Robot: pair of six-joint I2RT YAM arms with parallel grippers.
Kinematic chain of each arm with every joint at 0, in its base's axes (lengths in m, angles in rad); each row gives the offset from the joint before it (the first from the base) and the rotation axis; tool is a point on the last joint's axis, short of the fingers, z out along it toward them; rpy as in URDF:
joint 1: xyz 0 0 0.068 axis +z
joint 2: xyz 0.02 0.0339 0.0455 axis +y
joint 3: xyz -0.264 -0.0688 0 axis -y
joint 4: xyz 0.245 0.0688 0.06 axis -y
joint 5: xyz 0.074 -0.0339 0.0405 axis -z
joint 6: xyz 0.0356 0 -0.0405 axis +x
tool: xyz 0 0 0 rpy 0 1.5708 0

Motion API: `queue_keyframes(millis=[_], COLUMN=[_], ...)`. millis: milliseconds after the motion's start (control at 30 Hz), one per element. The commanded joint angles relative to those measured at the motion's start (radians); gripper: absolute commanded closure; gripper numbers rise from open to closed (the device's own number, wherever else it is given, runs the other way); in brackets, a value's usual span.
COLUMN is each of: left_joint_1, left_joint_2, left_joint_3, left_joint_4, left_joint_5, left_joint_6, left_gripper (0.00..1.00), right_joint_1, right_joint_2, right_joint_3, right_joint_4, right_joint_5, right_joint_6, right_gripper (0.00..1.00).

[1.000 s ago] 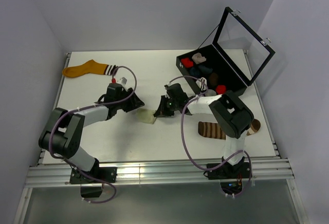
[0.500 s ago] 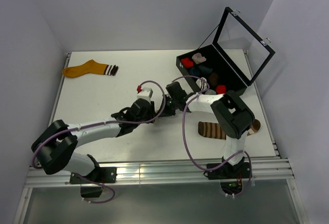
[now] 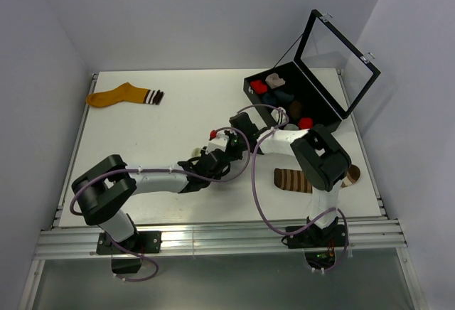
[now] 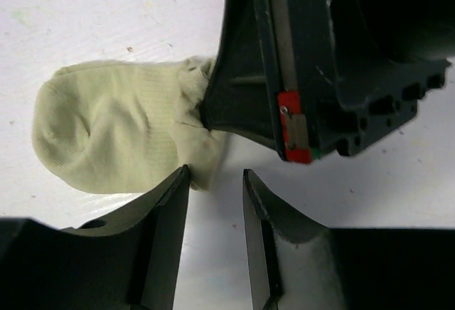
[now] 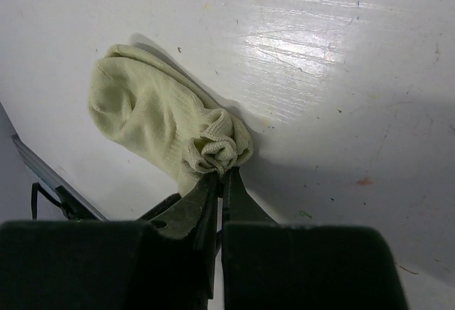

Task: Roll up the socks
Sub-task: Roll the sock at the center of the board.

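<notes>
From above, the left tool [image 3: 213, 157] and the right tool [image 3: 229, 141] meet near the middle of the white counter [image 3: 142, 132], the left arm lying low across it from the near-left corner. What sits beneath the two tools is covered by them in this view. A brown striped sock [image 3: 290, 180] lies flat at the near right, partly behind the right arm. An orange sock [image 3: 114, 97] with a striped cuff lies alone at the far left. An open black case [image 3: 323, 93] stands at the far right with rolled bundles inside.

The left wrist camera shows the cream sock [image 4: 106, 139] flat on the counter, toe to the left and cuff gathered at the right. The left tool's fingers [image 4: 167, 203] stand apart, their tips just beside the cuff's near edge and gripping nothing. The right tool's dark body fills the upper right, its tip on the cuff.

In the right wrist view, the right tool's fingers [image 5: 202, 196] are pressed together, pinching the bunched cuff of the cream sock. The rest of the sock trails away up and to the left on the counter.
</notes>
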Motion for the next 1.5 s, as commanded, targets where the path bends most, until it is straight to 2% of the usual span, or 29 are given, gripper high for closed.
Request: queue_keyframes(millis=[0, 233, 367, 467, 600, 700, 800, 933, 967, 1033, 1067, 1133, 1167, 1300, 1467], left_joint_1=[-0.015, -0.038, -0.042, -0.042, -0.041, -0.035, -0.006, 0.083, 0.135, 0.195, 0.252, 0.306, 0.356, 0.462, 0.572], left_joint_2=[0.024, 0.068, 0.090, 0.113, 0.133, 0.118, 0.069, -0.043, -0.071, -0.141, -0.160, -0.191, -0.194, -0.159, -0.103], left_joint_3=[0.052, 0.072, 0.076, 0.076, 0.067, 0.052, 0.018, -0.057, -0.100, -0.143, -0.179, -0.212, -0.239, -0.299, -0.382], left_joint_4=[-0.007, -0.008, -0.019, -0.066, -0.100, -0.103, -0.088, -0.036, 0.019, 0.059, 0.102, 0.139, 0.176, 0.318, 0.479], left_joint_5=[-0.114, -0.126, -0.134, -0.143, -0.152, -0.138, -0.086, 0.081, 0.189, 0.303, 0.408, 0.492, 0.588, 0.815, 0.975], left_joint_6=[0.031, 0.045, 0.030, 0.002, -0.041, -0.068, -0.098, -0.154, -0.162, -0.202, -0.216, -0.254, -0.265, -0.341, -0.470], left_gripper=[0.59, 0.60, 0.64, 0.73, 1.00, 0.99, 1.00, 1.00, 1.00, 1.00, 1.00, 1.00, 1.00, 1.00, 1.00], right_joint_1=[0.005, 0.005, 0.005, 0.005, 0.005, 0.004, 0.004, 0.004, 0.002, 0.002, 0.002, 0.002, 0.002, 0.005, 0.016], right_joint_2=[0.038, 0.056, 0.058, 0.056, 0.039, 0.013, -0.036, -0.120, -0.135, -0.174, -0.185, -0.205, -0.209, -0.171, -0.128], right_joint_3=[0.017, 0.025, 0.023, 0.023, 0.013, -0.003, -0.039, -0.102, -0.113, -0.138, -0.147, -0.161, -0.168, -0.162, -0.150], right_joint_4=[-0.057, -0.053, -0.051, -0.045, -0.027, 0.007, 0.080, 0.199, 0.220, 0.272, 0.288, 0.309, 0.322, 0.360, 0.380], right_joint_5=[-0.002, -0.023, -0.031, -0.042, -0.053, -0.066, -0.086, -0.083, -0.082, -0.076, -0.073, -0.057, -0.056, -0.094, -0.112], right_joint_6=[-0.032, -0.035, -0.035, -0.035, -0.035, -0.032, -0.021, -0.006, -0.004, 0.006, 0.011, 0.011, 0.014, 0.022, 0.022], right_gripper=[1.00, 1.00, 1.00, 1.00, 1.00, 1.00, 0.91, 0.75, 0.68, 0.60, 0.58, 0.52, 0.50, 0.46, 0.44])
